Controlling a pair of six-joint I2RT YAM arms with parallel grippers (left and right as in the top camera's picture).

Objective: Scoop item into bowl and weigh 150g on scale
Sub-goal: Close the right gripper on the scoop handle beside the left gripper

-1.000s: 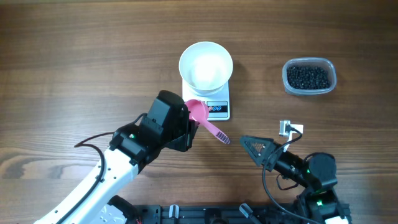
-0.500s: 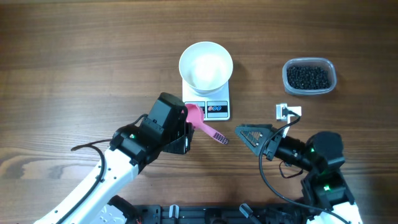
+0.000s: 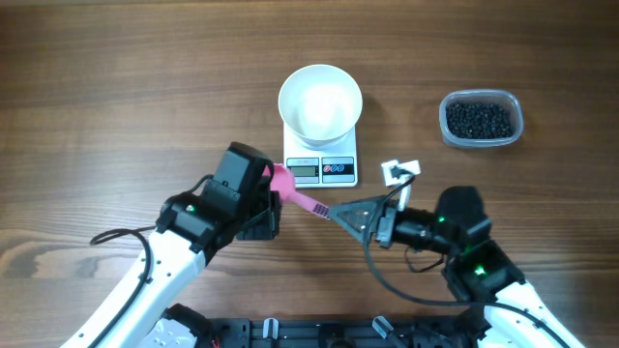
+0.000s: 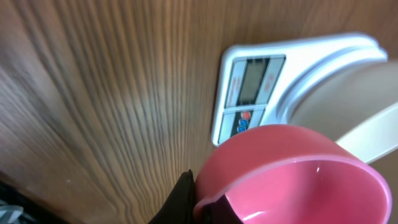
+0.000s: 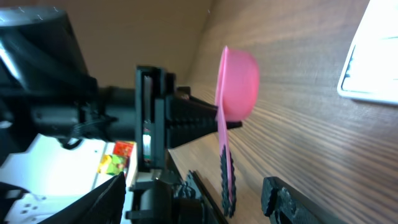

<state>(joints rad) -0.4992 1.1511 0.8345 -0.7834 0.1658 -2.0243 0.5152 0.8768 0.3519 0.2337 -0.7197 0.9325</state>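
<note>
Currently the black beads (image 3: 478, 119) lie heaped in a clear tub (image 3: 447, 108) at the far right of the table (image 3: 116, 87), well apart from the white bowl (image 3: 320, 101). The bowl sits on the scale (image 3: 322, 170) at far centre. Just near of the scale, the left gripper (image 3: 274, 188) is clenched on the cup of a pink scoop (image 3: 290, 186), whose handle points right. The right gripper (image 3: 343, 213) is released, its fingers (image 5: 109, 194) spread either side of the handle's end without touching it.

The table (image 3: 116, 77) is viewed from straight above. Close, low views are given from both wrists; scoop (image 3: 283, 182) and scale (image 3: 324, 171) are shared by all three.
</note>
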